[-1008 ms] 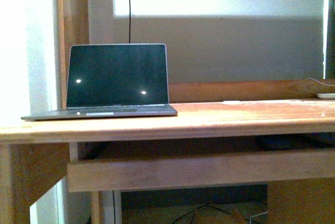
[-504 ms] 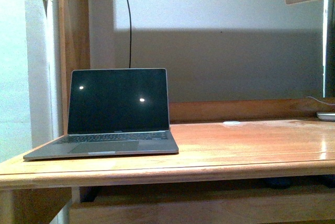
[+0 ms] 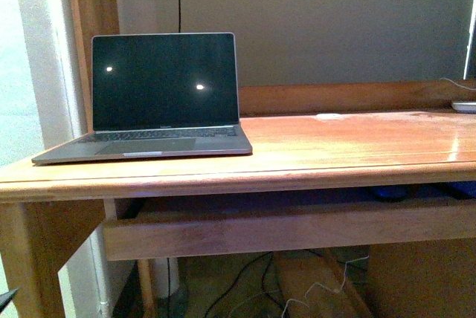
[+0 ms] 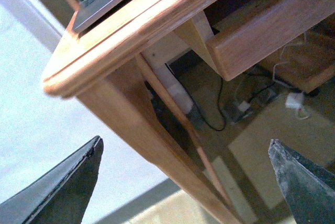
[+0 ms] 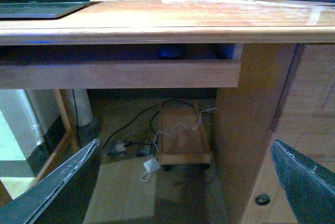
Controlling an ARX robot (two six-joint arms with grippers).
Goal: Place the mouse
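The mouse (image 3: pixel 390 193) looks like a small dark oval in the shadowed slot under the desktop, right of centre; the right wrist view shows the mouse (image 5: pixel 170 52) as a dark bluish lump behind the front rail. My left gripper (image 4: pixel 184 145) is open with nothing between its fingers, low beside the desk's left leg (image 4: pixel 152 145). My right gripper (image 5: pixel 184 145) is open and holds nothing, below the desk edge and facing the space under it. Neither gripper is close to the mouse.
An open grey laptop (image 3: pixel 163 95) stands at the desk's left (image 3: pixel 335 140). A small flat white disc (image 3: pixel 329 116) lies at the back, a white item (image 3: pixel 465 106) at the far right. A wooden rail (image 3: pixel 282 232) fronts the slot. Cables and a wheeled board (image 5: pixel 183 140) lie on the floor.
The front view has risen and tilted down, so the desktop shows more from above and the floor under the desk has come into sight. Nothing on the desk has moved.
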